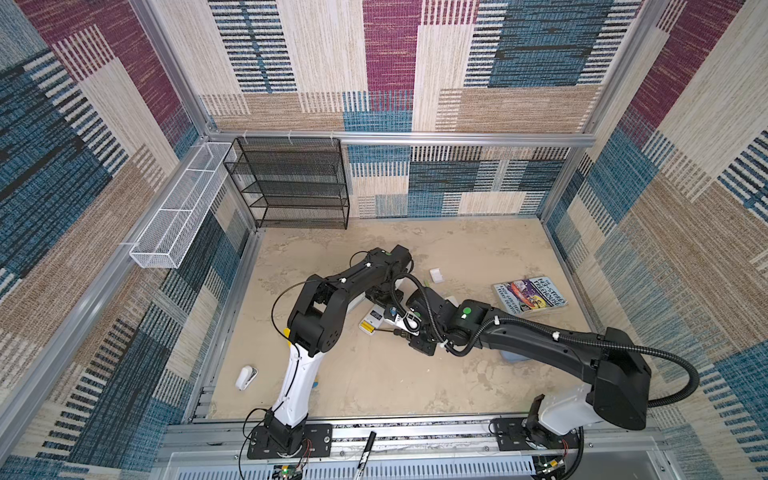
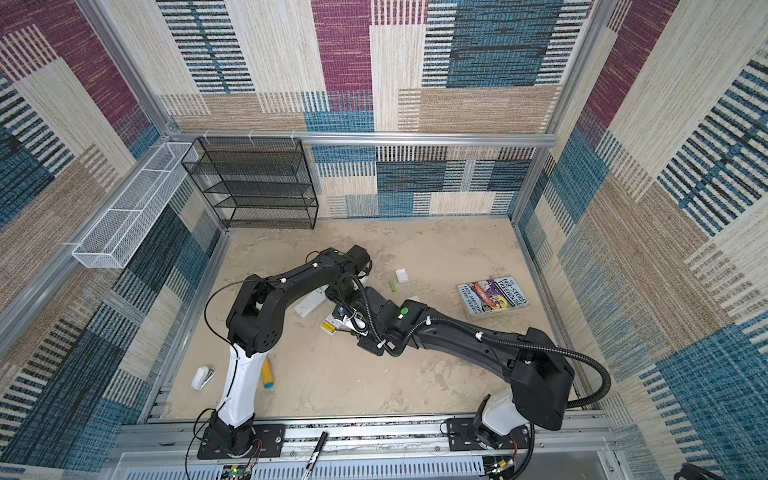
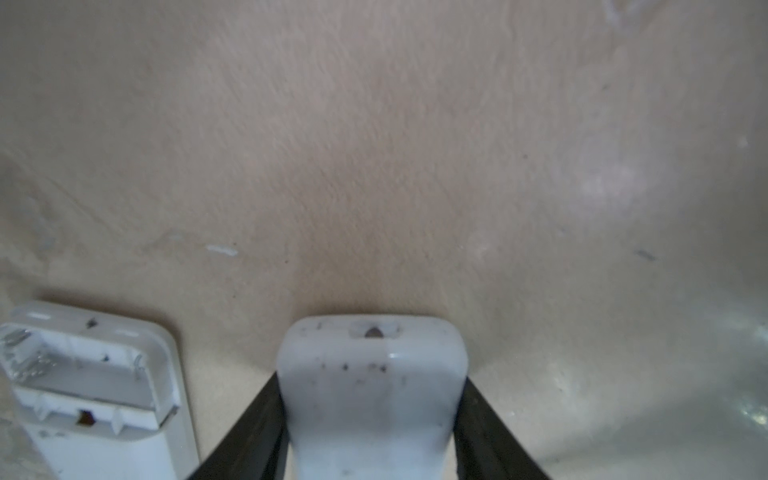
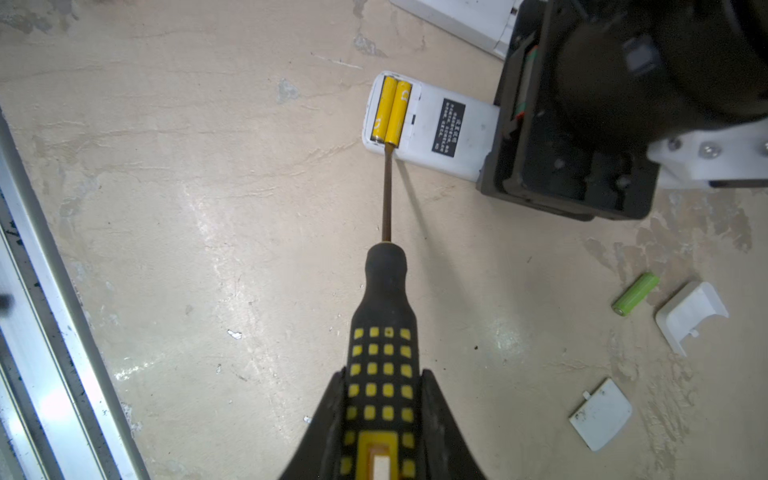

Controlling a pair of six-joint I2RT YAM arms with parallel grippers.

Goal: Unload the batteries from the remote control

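The screwdriver (image 4: 384, 291) handle is clamped between the fingers of the right gripper (image 4: 384, 376). Its tip is set against the end of one of the yellow batteries (image 4: 392, 110), both seated in the open bay of the remote (image 4: 473, 145), mid-table. The remote's other end is pinched by the left gripper (image 3: 372, 384). One green battery (image 4: 635, 294) is seen loose, far right of it. Risk: if pried too hard, the tip may be skidded off the cell, or the remote twisted out of the pinch.

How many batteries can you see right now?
3. Two yellow batteries sit in the opened remote; one green battery lies loose on the table. Others may be hidden.
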